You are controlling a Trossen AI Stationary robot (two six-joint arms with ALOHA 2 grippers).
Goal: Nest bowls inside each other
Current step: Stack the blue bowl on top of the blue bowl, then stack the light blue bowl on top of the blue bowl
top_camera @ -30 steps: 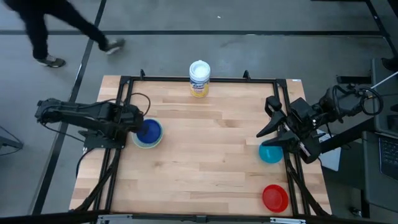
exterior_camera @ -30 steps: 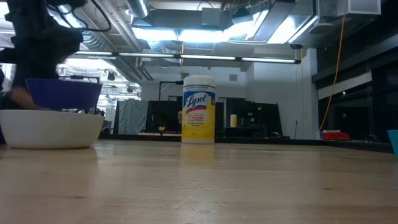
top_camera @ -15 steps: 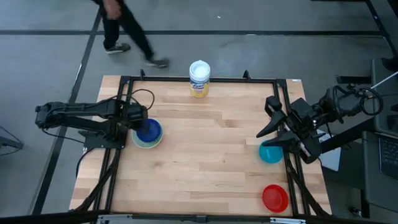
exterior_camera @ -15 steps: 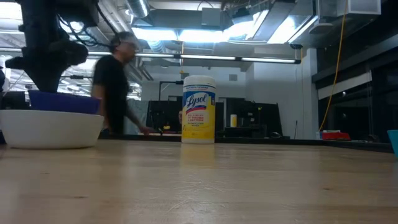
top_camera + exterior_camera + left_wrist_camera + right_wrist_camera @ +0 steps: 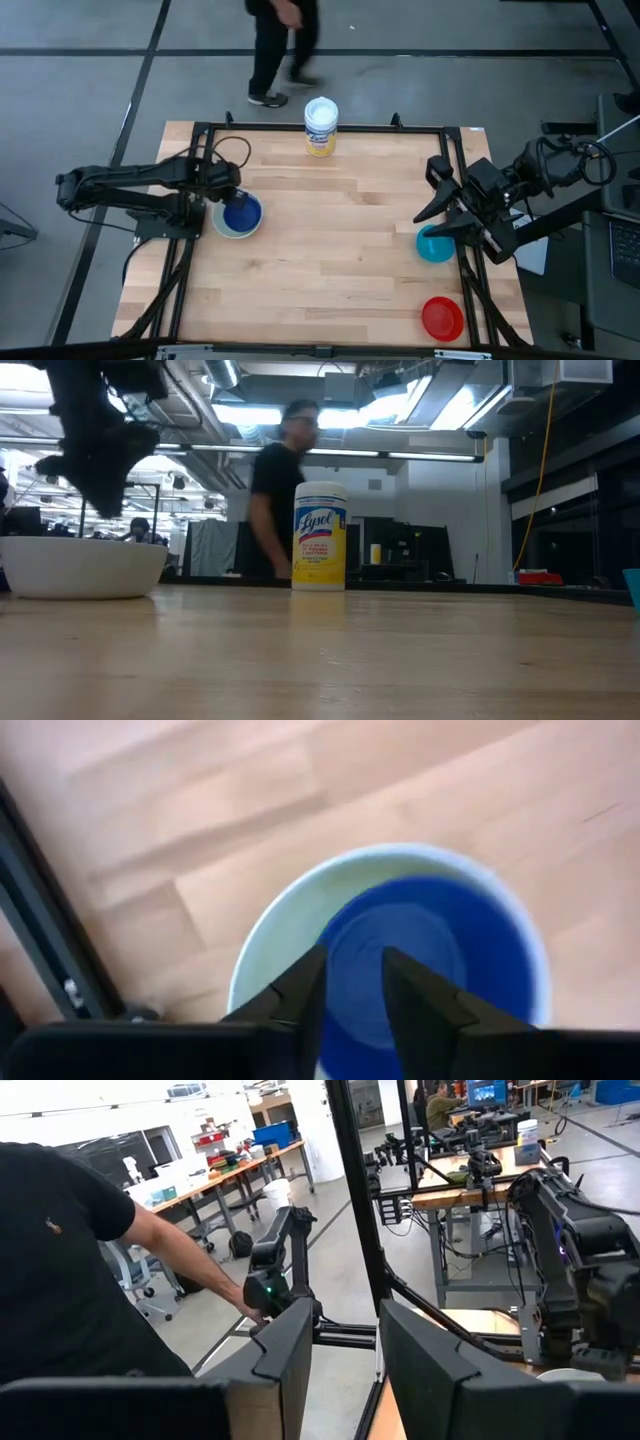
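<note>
The left hand [image 5: 228, 183] has let go, fingers apart, leaving the blue bowl [image 5: 241, 213] nested in the white bowl [image 5: 217, 227] at the tabletop's [image 5: 330, 250] left edge. Right hand [image 5: 447, 222] open over the teal bowl [image 5: 434, 246], partly hidden.

blue bowl [image 5: 440, 960] nested in white bowl [image 5: 290, 920] at frame centre, left gripper [image 5: 352, 982] fingers parted above, empty, wood table [image 5: 200, 810]
</note>
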